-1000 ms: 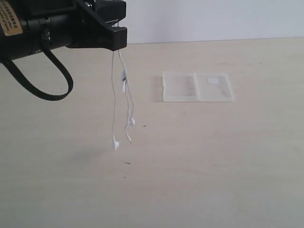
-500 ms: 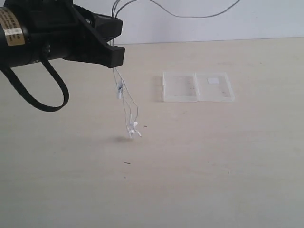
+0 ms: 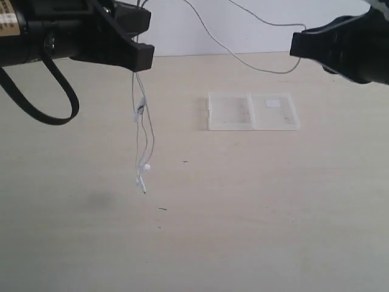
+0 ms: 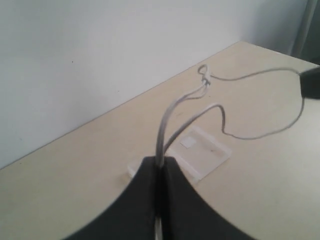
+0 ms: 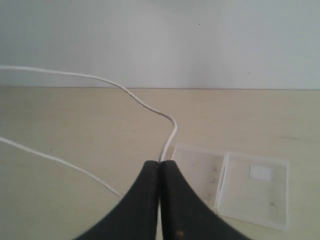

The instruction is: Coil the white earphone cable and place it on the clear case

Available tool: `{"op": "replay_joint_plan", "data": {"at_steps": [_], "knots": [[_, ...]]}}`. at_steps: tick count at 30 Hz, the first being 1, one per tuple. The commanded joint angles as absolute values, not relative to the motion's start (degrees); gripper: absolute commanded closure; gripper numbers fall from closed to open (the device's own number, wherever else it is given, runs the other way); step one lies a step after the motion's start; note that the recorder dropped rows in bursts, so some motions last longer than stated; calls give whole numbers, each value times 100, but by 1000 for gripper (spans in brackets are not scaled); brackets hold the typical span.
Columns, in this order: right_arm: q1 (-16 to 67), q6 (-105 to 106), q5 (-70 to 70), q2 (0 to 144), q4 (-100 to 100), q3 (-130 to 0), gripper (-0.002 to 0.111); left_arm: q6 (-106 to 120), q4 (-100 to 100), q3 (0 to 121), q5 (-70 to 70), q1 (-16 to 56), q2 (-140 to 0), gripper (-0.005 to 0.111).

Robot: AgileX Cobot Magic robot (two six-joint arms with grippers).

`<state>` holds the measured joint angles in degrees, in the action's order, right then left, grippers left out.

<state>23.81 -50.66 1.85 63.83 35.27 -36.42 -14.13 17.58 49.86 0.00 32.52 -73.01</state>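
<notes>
You have the white earphone cable (image 3: 139,113) off the table (image 3: 273,207) and held at two places, but none of the coiling shows as done. Your left claw (image 3: 143,58) is pinched fully together on it; the left wrist view shows two strands rising side by side out of the closed tips. Your right claw (image 3: 298,44) is likewise closed tight, with a single strand coming out from between its tips in the right wrist view.

Between the two claws the cable runs slack in a long sagging arc through the air, above the far side of the table. Below the left claw the rest hangs straight down: the inline piece (image 3: 138,114) partway along and the two earbuds (image 3: 146,167) at the bottom, which appear to hang just off the table (their shadow falls apart from them, to the left). I cannot find the plug in any view.

The clear case (image 3: 253,111) lies opened flat on the table, its labelled half on the right, with nothing on it. It sits well apart from the dangling end and roughly under the slack span.

So I judge this as an early stage: grasp done, loops not formed. You have yet to gather the length into a coil, then carry it over and set it down on the case.
</notes>
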Motion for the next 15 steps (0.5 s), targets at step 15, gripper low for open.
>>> {"op": "replay_joint_plan", "data": {"at_steps": [15], "knots": [[2364, -6843, 3025, 8035, 6052, -2934, 108, -1392, 1764, 5344, 255, 3264, -7066, 107]]}}
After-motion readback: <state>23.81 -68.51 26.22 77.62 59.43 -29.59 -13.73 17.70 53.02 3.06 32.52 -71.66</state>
